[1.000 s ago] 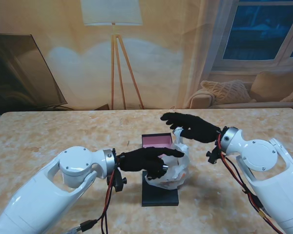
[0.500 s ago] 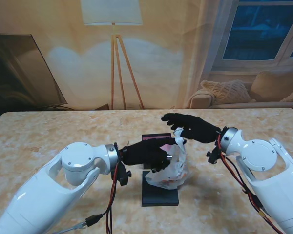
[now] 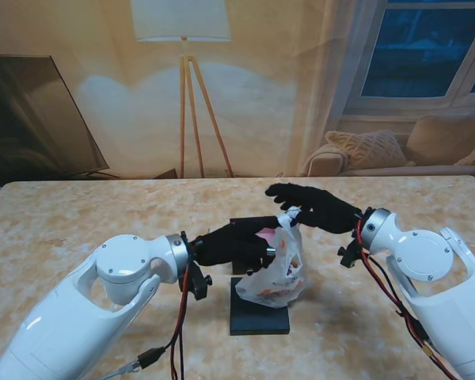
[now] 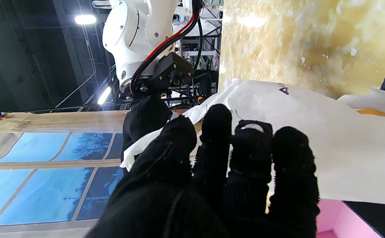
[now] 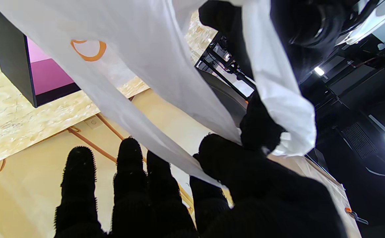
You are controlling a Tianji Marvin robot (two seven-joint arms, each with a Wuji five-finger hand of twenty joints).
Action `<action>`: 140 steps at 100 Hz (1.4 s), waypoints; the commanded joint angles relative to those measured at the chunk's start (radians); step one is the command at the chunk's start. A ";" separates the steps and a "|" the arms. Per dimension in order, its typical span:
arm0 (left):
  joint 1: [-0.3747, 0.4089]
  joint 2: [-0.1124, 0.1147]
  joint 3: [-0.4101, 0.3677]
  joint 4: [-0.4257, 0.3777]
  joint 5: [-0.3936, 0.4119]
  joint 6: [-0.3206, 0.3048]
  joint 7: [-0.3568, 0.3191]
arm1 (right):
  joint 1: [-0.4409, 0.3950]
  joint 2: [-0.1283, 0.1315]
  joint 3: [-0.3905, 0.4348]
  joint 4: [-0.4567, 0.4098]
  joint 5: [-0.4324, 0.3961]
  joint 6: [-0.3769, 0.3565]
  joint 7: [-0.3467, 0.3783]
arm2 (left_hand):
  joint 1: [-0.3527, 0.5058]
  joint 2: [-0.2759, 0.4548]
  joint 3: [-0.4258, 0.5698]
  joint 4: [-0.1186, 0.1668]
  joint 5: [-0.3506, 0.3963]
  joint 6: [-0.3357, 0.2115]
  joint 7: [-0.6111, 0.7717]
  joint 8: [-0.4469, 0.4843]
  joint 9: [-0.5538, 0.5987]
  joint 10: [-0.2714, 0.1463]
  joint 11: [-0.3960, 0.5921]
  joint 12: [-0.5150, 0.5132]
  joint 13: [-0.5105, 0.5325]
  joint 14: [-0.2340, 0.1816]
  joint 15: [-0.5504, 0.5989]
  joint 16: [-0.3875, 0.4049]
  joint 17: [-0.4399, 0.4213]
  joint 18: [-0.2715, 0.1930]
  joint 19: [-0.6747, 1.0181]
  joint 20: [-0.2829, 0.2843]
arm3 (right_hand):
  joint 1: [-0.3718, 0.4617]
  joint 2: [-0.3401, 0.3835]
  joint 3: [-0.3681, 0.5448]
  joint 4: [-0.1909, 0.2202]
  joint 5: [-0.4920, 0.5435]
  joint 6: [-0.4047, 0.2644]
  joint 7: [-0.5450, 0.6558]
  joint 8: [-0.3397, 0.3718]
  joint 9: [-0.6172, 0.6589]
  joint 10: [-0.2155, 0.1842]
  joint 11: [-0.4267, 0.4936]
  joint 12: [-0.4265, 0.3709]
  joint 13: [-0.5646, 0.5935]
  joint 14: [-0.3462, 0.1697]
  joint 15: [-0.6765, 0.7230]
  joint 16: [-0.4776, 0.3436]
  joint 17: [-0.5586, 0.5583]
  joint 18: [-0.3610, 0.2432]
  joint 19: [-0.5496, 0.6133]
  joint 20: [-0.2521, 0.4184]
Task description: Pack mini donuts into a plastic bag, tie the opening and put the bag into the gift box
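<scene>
Stand view: bag [image 3: 275,275] hangs over gift box [image 3: 258,315].

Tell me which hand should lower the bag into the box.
Right. The right hand pinches the bag's gathered top, hanging it by the pink-lined box. The left hand has a finger in the handle loop.

floor lamp [image 3: 182,47], window [image 3: 427,47], sofa [image 3: 396,154]

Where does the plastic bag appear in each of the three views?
Stand view: the bag hangs at the centre, between both robot hands, over the box.
Left wrist view: the bag fills the right half, past the fingertips.
Right wrist view: the bag stretches across the top.
Shared landmark: the box's pink inside.
</scene>
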 commanded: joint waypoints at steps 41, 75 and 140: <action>0.041 -0.023 -0.025 -0.010 0.022 -0.009 0.093 | -0.014 -0.005 0.004 -0.014 -0.004 -0.028 0.006 | 0.043 -0.036 0.011 -0.025 -0.035 -0.008 -0.005 0.001 -0.135 0.004 -0.222 -0.010 -0.100 -0.013 -0.106 -0.009 -0.079 -0.010 -0.087 -0.021 | -0.013 0.029 -0.038 -0.007 -0.005 0.008 -0.022 -0.004 -0.008 -0.011 -0.001 0.001 -0.007 -0.009 -0.010 -0.011 -0.003 0.000 0.004 -0.004; 0.056 -0.028 -0.032 -0.014 0.041 -0.011 0.127 | -0.007 -0.009 -0.006 -0.010 -0.011 -0.014 -0.010 | 0.026 -0.014 0.020 -0.016 0.012 0.061 0.034 0.053 -0.210 0.009 -0.248 -0.157 -0.147 0.000 -0.200 -0.039 -0.115 -0.005 -0.138 -0.018 | 0.009 0.092 -0.197 -0.025 -0.008 0.007 -0.026 0.002 -0.005 -0.011 0.002 0.002 -0.007 -0.010 -0.005 -0.008 -0.003 -0.005 0.003 -0.003; 0.062 -0.023 -0.027 -0.018 0.043 0.001 0.109 | -0.003 -0.012 -0.011 -0.001 -0.038 -0.016 -0.030 | -0.014 -0.026 0.059 -0.023 0.112 0.135 0.103 0.128 -0.221 0.015 -0.239 -0.138 -0.157 -0.003 -0.206 -0.040 -0.119 -0.008 -0.148 -0.015 | 0.063 0.148 -0.345 -0.030 -0.009 0.007 -0.026 0.007 -0.004 -0.013 0.004 0.005 -0.005 -0.010 -0.004 -0.007 0.001 -0.009 0.002 0.000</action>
